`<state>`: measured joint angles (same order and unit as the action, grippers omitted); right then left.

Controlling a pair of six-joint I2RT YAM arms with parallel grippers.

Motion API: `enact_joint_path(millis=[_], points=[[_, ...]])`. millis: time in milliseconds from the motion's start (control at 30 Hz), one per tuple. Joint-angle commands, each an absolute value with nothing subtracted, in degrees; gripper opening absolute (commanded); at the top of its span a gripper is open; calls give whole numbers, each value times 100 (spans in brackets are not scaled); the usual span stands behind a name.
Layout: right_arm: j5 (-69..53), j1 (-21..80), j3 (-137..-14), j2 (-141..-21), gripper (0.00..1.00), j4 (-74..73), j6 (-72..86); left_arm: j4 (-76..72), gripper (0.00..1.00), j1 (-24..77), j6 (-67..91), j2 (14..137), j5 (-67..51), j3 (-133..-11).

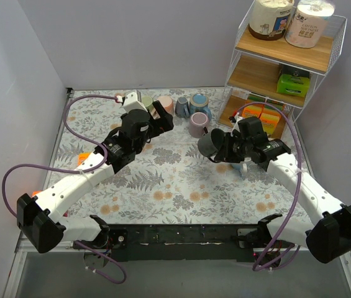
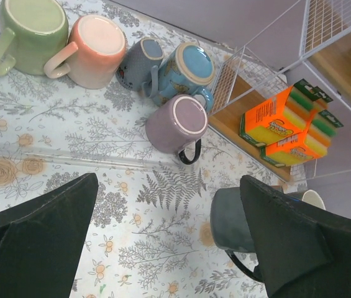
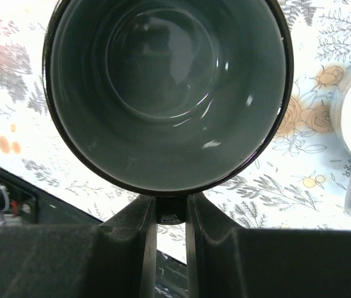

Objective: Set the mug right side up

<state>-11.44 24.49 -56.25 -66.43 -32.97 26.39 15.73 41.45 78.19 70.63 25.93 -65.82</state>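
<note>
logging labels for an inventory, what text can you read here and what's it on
No text reads clearly.
brown-banded roll wrapper: printed label, too small to read.
pale roll wrapper: print, too small to read.
orange sponge packs: label print, blurred.
green box: nothing legible.
dark mug: no print seen.

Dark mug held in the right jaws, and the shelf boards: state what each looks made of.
The dark mug looks like glazed ceramic: glossy inside with sharp light glints. The shelf boards look like wood or laminate, matte tan; grain not discernible.
</note>
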Motion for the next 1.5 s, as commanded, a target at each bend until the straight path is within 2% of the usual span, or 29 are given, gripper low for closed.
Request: enact_joint_path(millis=[0,267,533,1100,1200,1233,1300,1400,1433,1467], points=[[-223,2935,-5634,-6618,1,-3155,2390,1687,98,4157,7699,7145,2470,-6899],[1352,3682,-5318,-6855,1,-3138,2891,1784,98,4157,7708,7242,2338,-6970],[1977,3858,-5229,-7338,1,-2918,2953,1995,98,4157,7647,7190,2259,-7005],[2196,4166,-5519,-8086,1,-3260,3015,1846,98,4157,7462,6908,2329,-6759],[2372,4210,-5607,-8156,7,-3366,3006,1837,98,4157,7444,6873,2355,-6706],[2399,4219,-5634,-8174,12,-3410,2997,1828,98,4157,7444,6864,2347,-6706],[2434,4245,-5686,-8200,16,-3428,2997,1837,98,4157,7427,6864,2329,-6689],[2382,4315,-5774,-8130,37,-3472,2988,1837,98,4157,7401,6882,2312,-6697],[2356,4333,-5774,-8078,50,-3454,2971,1837,98,4157,7392,6899,2312,-6697],[2321,4342,-5757,-7990,54,-3411,2962,1837,98,4157,7383,6908,2294,-6715]])
